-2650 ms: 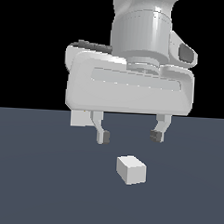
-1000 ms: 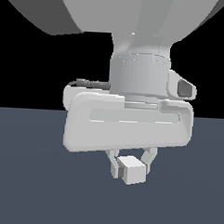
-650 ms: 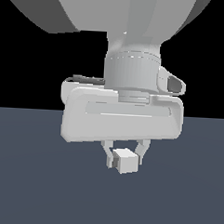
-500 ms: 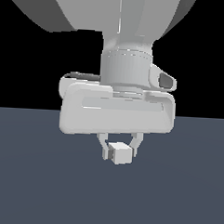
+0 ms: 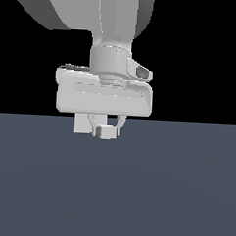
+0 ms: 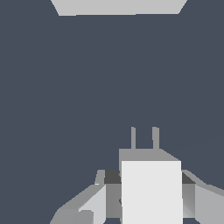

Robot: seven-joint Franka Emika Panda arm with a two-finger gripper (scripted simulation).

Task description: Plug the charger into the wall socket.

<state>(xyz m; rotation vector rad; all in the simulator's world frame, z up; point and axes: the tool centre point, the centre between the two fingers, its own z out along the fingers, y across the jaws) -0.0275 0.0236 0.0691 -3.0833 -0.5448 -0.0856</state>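
Observation:
My gripper is shut on the charger, a small white-grey block held clear above the dark floor. In the wrist view the charger fills the space between the two fingers, and its two thin prongs point toward the wall socket, a light-grey plate whose lower part shows at the frame edge, some way off. In the exterior view a pale grey patch peeks out just behind the hand on the exterior view's left; it may be the wall socket, mostly hidden by the gripper body.
The flat dark blue-grey floor spreads all around under the hand. The large grey arm links fill the upper part of the exterior view. No other objects show.
The open gripper came down over the charger, shut on it and lifted it. Since a second ago it has carried the charger up and toward the exterior view's left, looking smaller.

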